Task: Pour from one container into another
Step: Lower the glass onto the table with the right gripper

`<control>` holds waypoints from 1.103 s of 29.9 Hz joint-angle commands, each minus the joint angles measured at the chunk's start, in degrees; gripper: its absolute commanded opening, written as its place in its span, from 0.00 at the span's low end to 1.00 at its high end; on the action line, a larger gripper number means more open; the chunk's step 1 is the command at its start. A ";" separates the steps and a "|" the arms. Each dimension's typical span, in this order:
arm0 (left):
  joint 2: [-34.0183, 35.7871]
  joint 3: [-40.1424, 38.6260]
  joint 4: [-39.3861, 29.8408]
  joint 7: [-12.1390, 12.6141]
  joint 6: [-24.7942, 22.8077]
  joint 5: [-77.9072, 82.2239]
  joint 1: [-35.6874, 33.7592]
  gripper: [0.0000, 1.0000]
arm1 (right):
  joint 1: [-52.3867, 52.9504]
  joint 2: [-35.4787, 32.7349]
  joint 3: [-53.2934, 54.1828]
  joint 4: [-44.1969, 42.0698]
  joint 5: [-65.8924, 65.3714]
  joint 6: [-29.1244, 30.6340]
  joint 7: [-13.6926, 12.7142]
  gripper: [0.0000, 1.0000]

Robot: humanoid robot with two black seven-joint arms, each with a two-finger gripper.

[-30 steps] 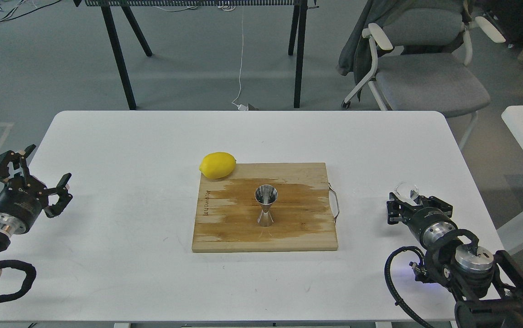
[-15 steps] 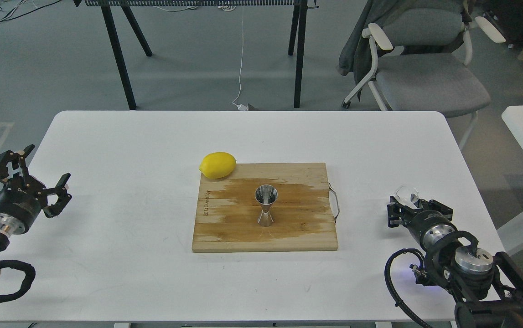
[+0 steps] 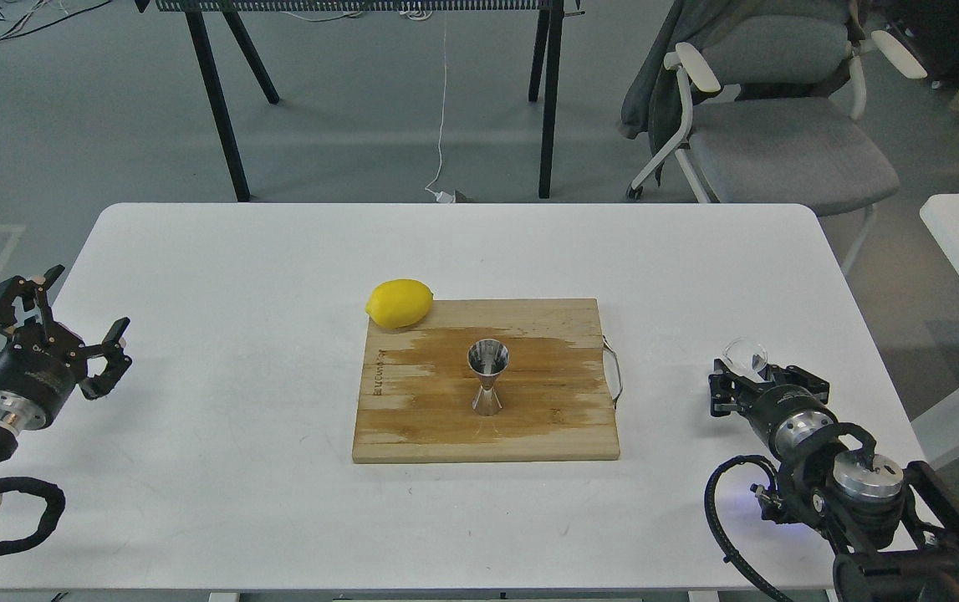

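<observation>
The clear glass cup (image 3: pixel 744 354) is at the right side of the white table (image 3: pixel 237 251), right at the tip of my right gripper (image 3: pixel 748 373). That gripper looks shut on the cup's lower part, though its fingertips are mostly hidden behind its own body. The steel hourglass jigger (image 3: pixel 487 380) stands upright, mouth up, in the middle of the wooden cutting board (image 3: pixel 429 426), well to the left of the cup. My left gripper (image 3: pixel 78 305) hangs open with nothing in it at the table's left edge.
A yellow lemon (image 3: pixel 399 303) rests against the board's far left corner. The board has a wire handle (image 3: pixel 613 372) on its right side and a dark wet patch across its middle. A grey chair (image 3: pixel 780 142) stands behind the table.
My right gripper has drawn slightly back and down, and the glass cup has moved with it. The left arm has barely shifted.
</observation>
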 commanded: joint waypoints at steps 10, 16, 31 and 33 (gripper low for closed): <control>-0.10 0.00 0.02 0.00 0.00 -0.04 -0.01 0.99 | 0.09 0.05 0.00 0.22 0.09 0.55 -0.02 0.88; -0.10 0.00 0.03 0.00 0.00 0.05 -0.01 0.99 | 0.00 0.05 0.00 -0.13 0.01 0.55 -0.02 0.91; -0.01 0.00 0.03 0.00 0.00 0.05 -0.01 0.99 | -0.09 0.05 -0.09 -0.22 0.00 0.55 -0.10 0.95; -0.01 0.00 0.03 0.00 0.00 -0.04 -0.01 0.99 | -0.18 0.05 -0.09 -0.31 0.00 0.55 -0.10 0.96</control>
